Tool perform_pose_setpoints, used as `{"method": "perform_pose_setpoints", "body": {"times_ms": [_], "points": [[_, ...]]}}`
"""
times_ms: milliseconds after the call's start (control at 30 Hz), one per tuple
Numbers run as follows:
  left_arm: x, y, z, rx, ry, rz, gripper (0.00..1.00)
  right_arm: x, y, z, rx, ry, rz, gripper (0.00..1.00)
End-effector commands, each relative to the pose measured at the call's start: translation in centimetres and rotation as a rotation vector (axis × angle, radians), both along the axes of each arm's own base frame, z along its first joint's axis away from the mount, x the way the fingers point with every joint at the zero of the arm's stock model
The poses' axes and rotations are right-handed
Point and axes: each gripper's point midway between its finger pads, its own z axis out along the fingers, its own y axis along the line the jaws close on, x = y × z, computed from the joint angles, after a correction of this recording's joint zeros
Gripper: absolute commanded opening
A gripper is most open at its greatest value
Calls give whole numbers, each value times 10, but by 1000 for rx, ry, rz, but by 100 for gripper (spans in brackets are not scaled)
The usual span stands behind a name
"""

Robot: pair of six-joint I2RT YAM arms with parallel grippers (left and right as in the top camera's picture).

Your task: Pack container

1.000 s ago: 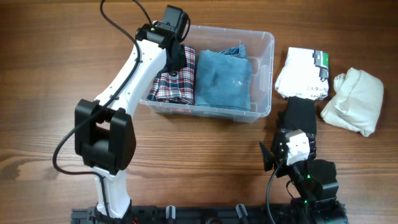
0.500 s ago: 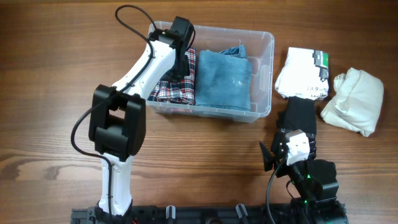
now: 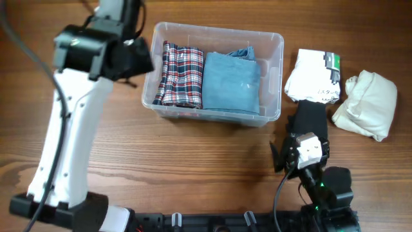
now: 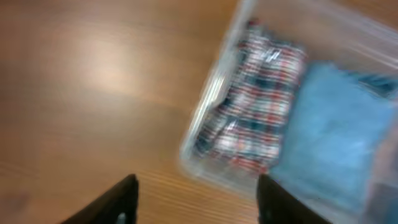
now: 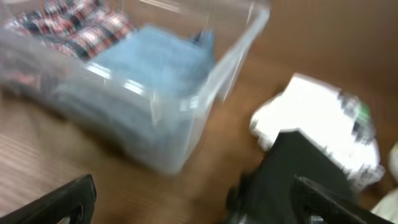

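Locate the container at the rear middle of the counter, upright and lidless. Confirm two folded items inside, side by side and touching: plaid cloth at the left end, blue cloth beside it, with a narrow bare strip at the right end. Read the left tool as released, fingers spread wide, holding nothing, raised over the counter off the container's left end. Read the right tool likewise as released and empty, pointed at the black cloth lying just right of the container's near corner; treat the exact gap to that cloth as uncertain, given the blur in the wrist view. Count three items not yet packed, all right of the container: black cloth, white packet, cream cloth. Judge the step in hand as the changeover between items: two in, three out. For the next move, expect a pick by the right arm, most likely of the black cloth: lower, close across a fold thick enough to lift whole, carry over the rim, release into free space. Watch for unfolding or snagging on the rim.
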Motion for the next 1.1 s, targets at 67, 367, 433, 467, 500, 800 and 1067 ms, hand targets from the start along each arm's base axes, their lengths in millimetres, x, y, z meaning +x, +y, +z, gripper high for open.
{"method": "perform_pose_setpoints", "body": {"times_ms": [67,367,433,467,500,800,1067], "points": [[-33,37,-4,78,115,77,62,-2,11,8,20,-27,66,100],[-72,54,45,97,-48,101,100,-4,37,48,474,3,110,100],[-90,60,63,93,-117,110,100,-3,40,59,563,64,94,100],[-99,64,71,93,-150,116,100,-1,40,61,584,104,79,100],[-107,66,77,92,-174,120,100,1,41,62,588,140,70,100],[-159,77,114,40,-365,132,100,72,67,52,436,614,58,100],[-172,79,121,29,-407,135,100,145,20,110,518,583,-68,100]]}}
